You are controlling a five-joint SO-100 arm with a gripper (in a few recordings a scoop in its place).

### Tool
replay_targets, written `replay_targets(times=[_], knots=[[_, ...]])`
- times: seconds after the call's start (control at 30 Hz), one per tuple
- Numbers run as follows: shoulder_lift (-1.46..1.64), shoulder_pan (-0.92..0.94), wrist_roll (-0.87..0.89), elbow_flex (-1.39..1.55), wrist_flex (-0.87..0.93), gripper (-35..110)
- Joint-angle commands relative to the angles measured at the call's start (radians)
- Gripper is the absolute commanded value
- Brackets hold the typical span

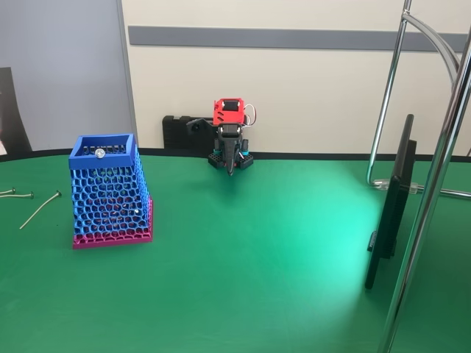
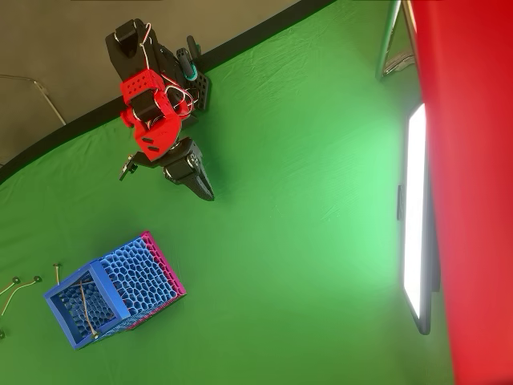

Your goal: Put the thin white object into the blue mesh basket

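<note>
Arm parked at the far edge of the green table (image 1: 243, 265), folded over its black base. The gripper (image 1: 231, 168) points down toward the cloth in the fixed view; in the overhead view the gripper (image 2: 204, 189) sits well apart from the basket, up and to the right of it. Jaws look closed together with nothing between them; no gap visible in either view.

Blue basket (image 1: 110, 193) stands upright on the left part of the table, pink base down, open square rim up. In the overhead view the basket (image 2: 112, 290) appears at lower left, leaning in the picture because of the camera angle.

A white stick (image 2: 82, 309) lies inside the basket, running diagonally across the opening as seen from above. In the fixed view the small round knob of this stick (image 1: 98, 153) shows just inside the rim, near the front wall. The stick's lower end is seen only faintly through the mesh.

More sticks of the same kind lie on the cloth left of the basket: one spare stick (image 1: 40, 209) slanted, just beside the basket but not touching, and two short ends (image 1: 16, 194) at the left edge of the picture.

A dark flat screen (image 1: 390, 206) stands edge-on at right, near a chrome stand (image 1: 430, 191).
</note>
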Motion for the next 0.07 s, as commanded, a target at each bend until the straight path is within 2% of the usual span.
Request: replay_targets(times=[0.0,0.03], knots=[[0.009,-0.009,0.008,0.008,0.006,1],[0.009,-0.009,0.008,0.008,0.006,1]])
